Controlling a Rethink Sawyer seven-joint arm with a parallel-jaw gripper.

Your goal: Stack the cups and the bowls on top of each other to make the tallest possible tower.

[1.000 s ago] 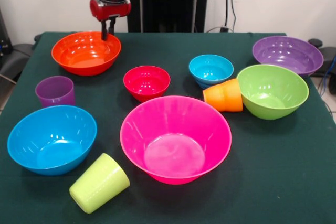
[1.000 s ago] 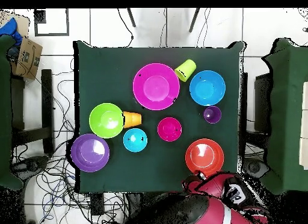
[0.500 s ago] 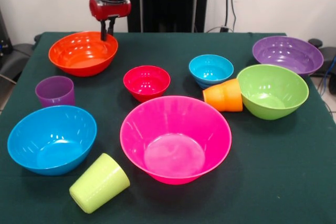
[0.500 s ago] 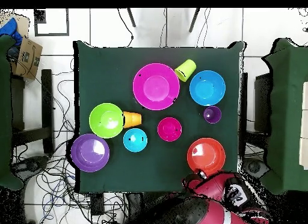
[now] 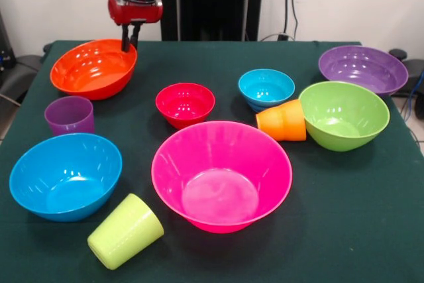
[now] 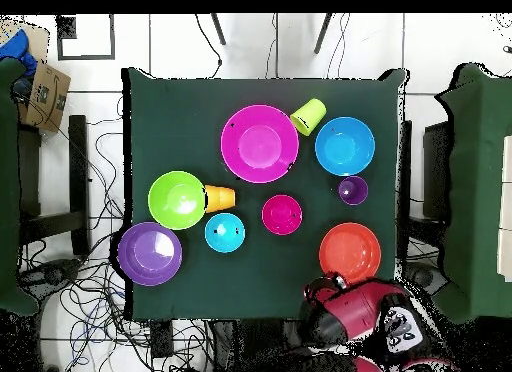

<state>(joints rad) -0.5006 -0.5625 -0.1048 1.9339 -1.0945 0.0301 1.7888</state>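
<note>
Your gripper (image 5: 129,36) has its jaws closed on the orange bowl's (image 5: 93,67) rim near the surface's far corner; next, carry it onto another bowl.

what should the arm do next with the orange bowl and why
Probably lift the orange bowl and carry it toward the pink bowl. The gripper sits at its rim, the bowl is tilted, and the pink bowl stands open as a wide base.
</note>
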